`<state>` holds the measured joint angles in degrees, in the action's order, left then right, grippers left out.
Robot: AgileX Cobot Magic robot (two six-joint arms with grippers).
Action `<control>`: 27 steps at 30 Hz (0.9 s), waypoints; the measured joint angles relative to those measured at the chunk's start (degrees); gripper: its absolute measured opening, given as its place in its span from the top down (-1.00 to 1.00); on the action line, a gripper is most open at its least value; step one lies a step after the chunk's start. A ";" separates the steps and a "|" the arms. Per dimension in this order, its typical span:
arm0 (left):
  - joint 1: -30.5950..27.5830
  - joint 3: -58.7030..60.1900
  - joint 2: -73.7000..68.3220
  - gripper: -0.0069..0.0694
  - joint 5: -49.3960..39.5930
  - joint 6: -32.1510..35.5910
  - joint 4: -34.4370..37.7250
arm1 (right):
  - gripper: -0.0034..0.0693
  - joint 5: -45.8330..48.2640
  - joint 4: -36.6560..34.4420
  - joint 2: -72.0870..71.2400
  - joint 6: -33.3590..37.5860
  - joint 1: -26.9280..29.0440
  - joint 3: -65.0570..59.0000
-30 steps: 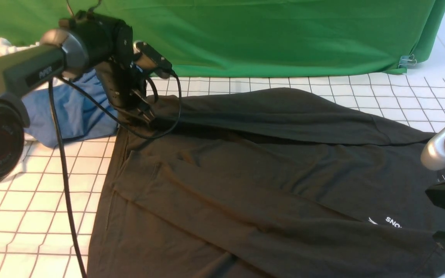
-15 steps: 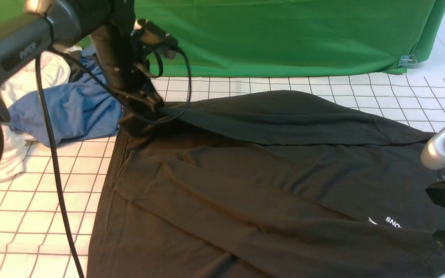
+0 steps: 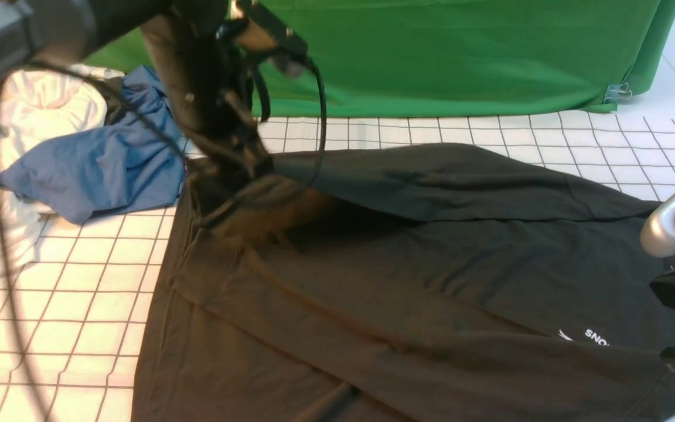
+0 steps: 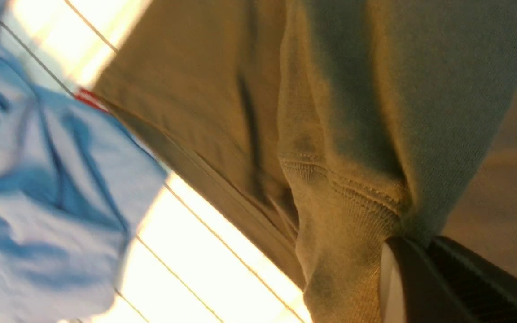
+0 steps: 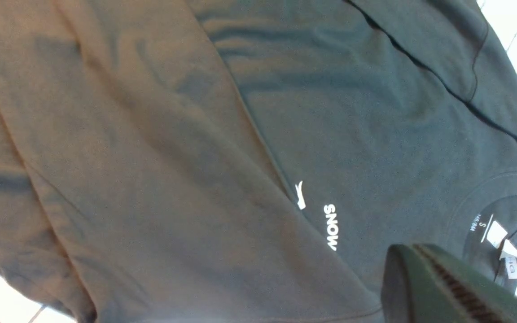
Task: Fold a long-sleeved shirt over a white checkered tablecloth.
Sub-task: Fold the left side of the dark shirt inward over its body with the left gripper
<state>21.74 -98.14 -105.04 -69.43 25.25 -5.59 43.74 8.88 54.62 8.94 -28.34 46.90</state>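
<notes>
The left tool (image 4: 413, 244) is clamped on dark sleeve fabric near a stitched cuff seam, lifting it above the body of the long-sleeved shirt (image 3: 431, 281), while the right tool (image 5: 413, 251), its tips together with no cloth between them, hovers over the garment near the neckline. The charcoal shirt spreads across the white checkered tablecloth (image 3: 74, 316), one sleeve lying diagonally over the front and partly covering white lettering that reads "SNOW." The other sleeve runs along the far side, its cuff end raised in the left tool.

The tablecloth, a grid of thin dark lines on white, covers the worktop; its squares show at the left and beyond the shirt. A crumpled blue garment (image 3: 115, 158) lies just beside the shirt at the far left, next to a heap of white garments (image 3: 44, 105). Behind the worktop hangs a green cloth (image 3: 431, 58), with a metal clip (image 3: 617, 92) at its lower right corner. A white surface shows past its right edge. No container is visible.
</notes>
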 joint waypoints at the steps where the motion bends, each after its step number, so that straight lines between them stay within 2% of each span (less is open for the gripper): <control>1: 0.41 2.44 1.11 0.89 0.00 -0.48 -0.20 | 0.81 0.00 0.00 0.00 0.00 0.00 0.00; 10: 0.63 17.28 5.21 0.89 0.09 -2.88 -2.26 | 0.79 -0.02 0.00 0.00 -0.04 0.00 0.00; 20: 0.63 24.32 5.26 0.89 5.92 -3.06 -2.31 | 0.79 -0.02 0.00 0.00 -0.04 0.00 0.00; 24: 0.63 25.14 5.26 0.78 6.92 -3.06 -2.42 | 0.79 -0.02 0.00 0.00 -0.04 0.00 0.00; 27: 0.63 25.20 5.26 0.50 6.74 -3.65 -2.37 | 0.79 -0.02 0.00 0.00 -0.04 0.00 0.00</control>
<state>22.38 -72.94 -99.78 -62.70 21.60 -7.96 43.73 8.88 54.62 8.90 -28.34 46.90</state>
